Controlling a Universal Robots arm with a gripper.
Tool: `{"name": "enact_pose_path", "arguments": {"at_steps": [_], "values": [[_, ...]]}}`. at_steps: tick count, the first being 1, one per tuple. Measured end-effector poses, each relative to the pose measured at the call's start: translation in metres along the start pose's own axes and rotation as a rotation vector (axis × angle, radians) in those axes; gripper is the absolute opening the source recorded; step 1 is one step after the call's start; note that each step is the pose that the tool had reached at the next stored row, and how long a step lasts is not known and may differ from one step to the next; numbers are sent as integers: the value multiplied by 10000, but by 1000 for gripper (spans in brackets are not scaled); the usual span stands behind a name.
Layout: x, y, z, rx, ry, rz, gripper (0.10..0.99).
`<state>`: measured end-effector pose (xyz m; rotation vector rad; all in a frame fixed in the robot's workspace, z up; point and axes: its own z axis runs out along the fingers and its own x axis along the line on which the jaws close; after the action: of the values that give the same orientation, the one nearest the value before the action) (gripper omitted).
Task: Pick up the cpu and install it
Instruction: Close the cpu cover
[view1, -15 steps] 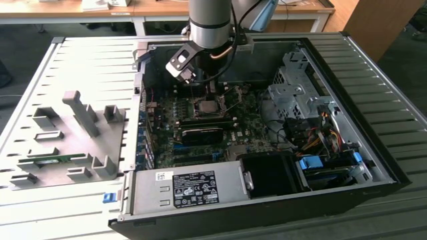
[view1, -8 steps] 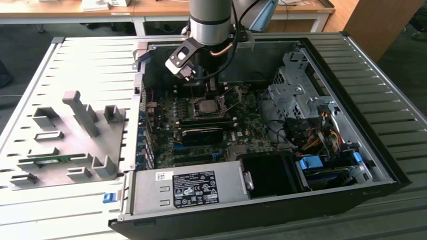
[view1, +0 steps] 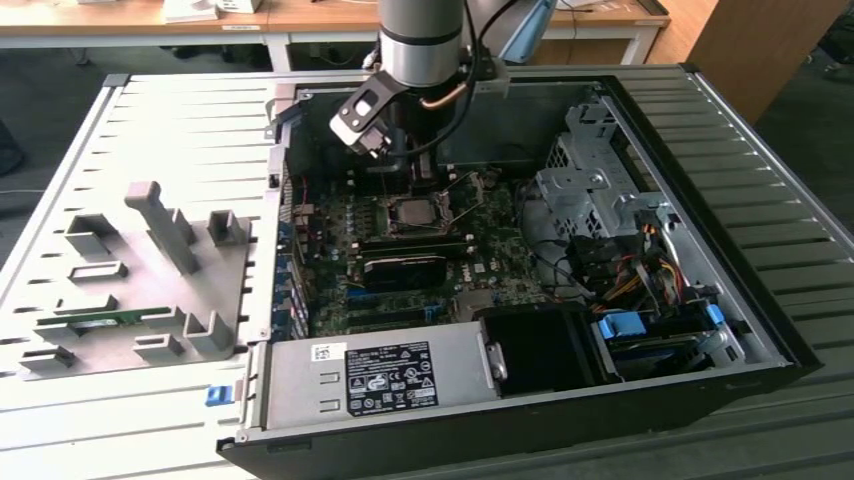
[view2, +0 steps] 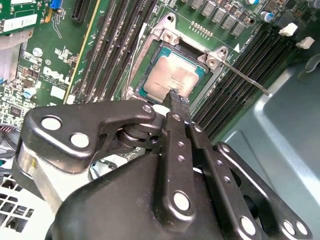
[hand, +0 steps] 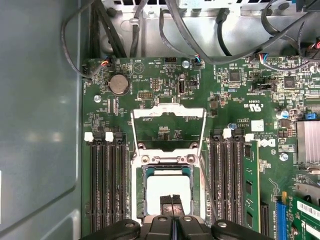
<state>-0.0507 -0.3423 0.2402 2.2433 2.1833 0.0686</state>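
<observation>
in the first wrist view our claw (hand: 172, 204) is closed tight on nothing, its tips low over the cpu (hand: 157, 190); we cannot tell if they touch. the cpu lies flat in the motherboard socket (hand: 167, 171), its load frame (hand: 168, 111) hinged open, memory slots (hand: 107, 185) either side, inside the computer case (view1: 727, 200).

a black label (view1: 390, 378) with white print sits on the power supply (view1: 300, 385). a white logo (view2: 56, 76) stands on the motherboard (view2: 210, 20), at nine o'clock from the cpu (view2: 170, 75) in the second wrist view. small white lettering dots the board.
</observation>
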Motion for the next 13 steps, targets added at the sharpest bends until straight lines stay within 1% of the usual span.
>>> {"name": "enact_pose_path", "arguments": {"at_steps": [2, 4, 10, 13], "values": [[0, 1, -18, 0, 1, 0, 122], [1, 2, -51, 0, 2, 0, 122], [5, 8, -209, -1, 1, 0, 122], [7, 12, -306, 0, 1, 0, 122]]}}
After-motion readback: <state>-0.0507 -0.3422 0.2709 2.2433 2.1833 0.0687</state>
